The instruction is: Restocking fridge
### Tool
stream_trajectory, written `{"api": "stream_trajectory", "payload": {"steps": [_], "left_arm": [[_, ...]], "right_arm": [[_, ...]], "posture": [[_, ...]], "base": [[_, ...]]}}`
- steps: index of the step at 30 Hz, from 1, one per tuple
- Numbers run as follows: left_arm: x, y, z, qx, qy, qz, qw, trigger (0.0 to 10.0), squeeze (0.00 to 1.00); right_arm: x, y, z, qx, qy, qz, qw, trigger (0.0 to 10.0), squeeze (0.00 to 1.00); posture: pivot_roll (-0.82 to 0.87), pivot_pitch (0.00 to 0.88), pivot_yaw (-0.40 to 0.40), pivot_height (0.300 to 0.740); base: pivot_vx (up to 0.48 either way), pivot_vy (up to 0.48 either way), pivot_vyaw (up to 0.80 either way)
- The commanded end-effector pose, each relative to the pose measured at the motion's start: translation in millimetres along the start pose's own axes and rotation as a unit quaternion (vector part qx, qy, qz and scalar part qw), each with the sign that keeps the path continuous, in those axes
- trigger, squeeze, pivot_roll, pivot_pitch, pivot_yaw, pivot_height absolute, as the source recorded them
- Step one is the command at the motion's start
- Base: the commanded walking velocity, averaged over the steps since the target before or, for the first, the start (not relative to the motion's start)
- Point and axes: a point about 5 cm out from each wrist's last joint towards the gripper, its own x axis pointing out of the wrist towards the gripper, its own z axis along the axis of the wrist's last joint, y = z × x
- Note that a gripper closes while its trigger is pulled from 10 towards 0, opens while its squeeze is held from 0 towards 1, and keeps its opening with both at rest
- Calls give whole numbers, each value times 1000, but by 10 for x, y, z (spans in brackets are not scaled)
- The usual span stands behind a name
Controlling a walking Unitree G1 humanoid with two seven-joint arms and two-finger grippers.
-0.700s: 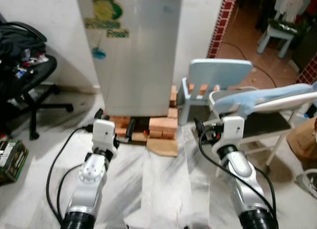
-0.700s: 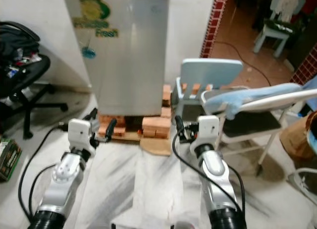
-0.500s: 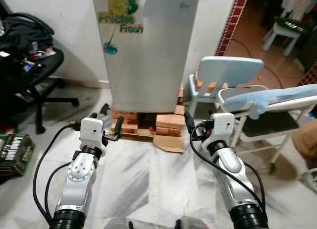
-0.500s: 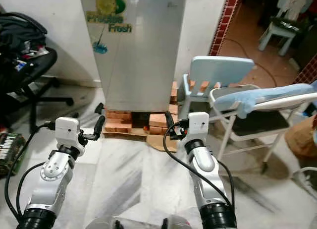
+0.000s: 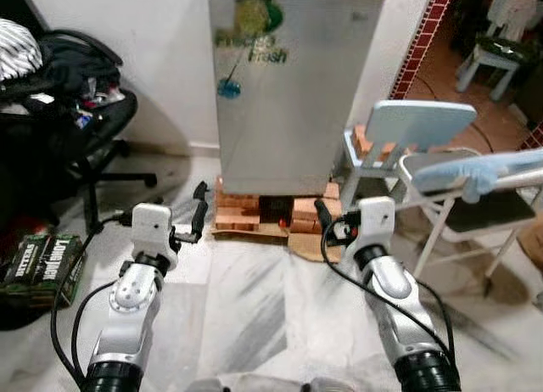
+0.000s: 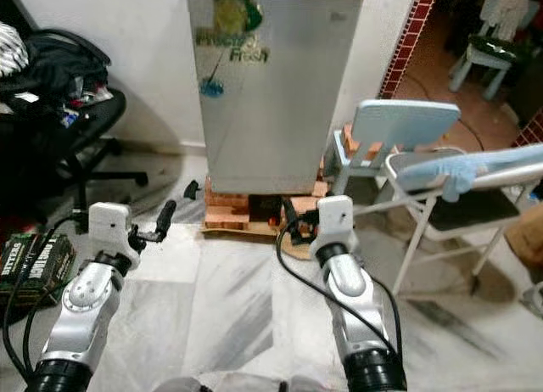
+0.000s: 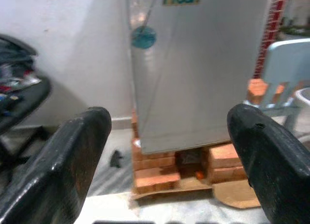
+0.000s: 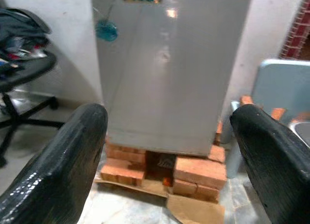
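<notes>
Evidently the restocking is only beginning: the tall silver single-door fridge (image 5: 293, 86) is standing shut against the far white wall, and nothing is being carried toward it. Both arms are reaching forward over the pale marble floor (image 5: 254, 307), the left gripper (image 5: 200, 207) with its two black fingers spread apart and empty, the right gripper (image 7: 167, 151) likewise spread apart and empty, each wrist view looking between its fingers at the fridge. The door is wearing a green-and-yellow "Fresh" sticker (image 5: 254, 31) and a small blue round magnet (image 5: 226, 87), and the cabinet is resting on a base of orange bricks (image 5: 237, 215). Opening the door and loading are all still to do. A pale blue plastic chair (image 5: 416, 125) is standing just right of the fridge.
</notes>
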Motion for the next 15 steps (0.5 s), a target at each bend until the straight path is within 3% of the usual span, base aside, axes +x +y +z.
{"api": "stream_trajectory", "payload": {"steps": [1,4,6,10,13,15], "left_arm": [[11,-23,44,2,-9,-12,1000,10000,0],[6,-26,41,1,-9,-13,1000,10000,0],[1,-16,33,0,-7,-11,1000,10000,0],[1,-6,42,8,-11,-12,1000,10000,0],[-4,-19,65,11,-21,-27,999,10000,0],[-8,-22,56,4,-17,-26,1000,10000,0]], "right_arm": [[-2,-25,-11,-13,5,-15,1000,10000,0],[-14,-25,-33,-42,6,-18,999,10000,0],[-38,52,-67,-10,9,11,1000,10000,0],[-32,65,-62,5,13,-1,1000,10000,0],[-16,72,-25,-25,4,2,1000,10000,0],[-23,75,0,-16,-7,6,1000,10000,0]], "posture": [[-9,0,-6,740],[-7,0,-9,740],[-7,0,-8,740],[-8,0,-8,740],[-9,0,-8,740],[-7,0,-9,740]], "base": [[251,409,0],[251,409,0],[246,414,0],[180,417,0],[327,349,0],[375,300,0]]}}
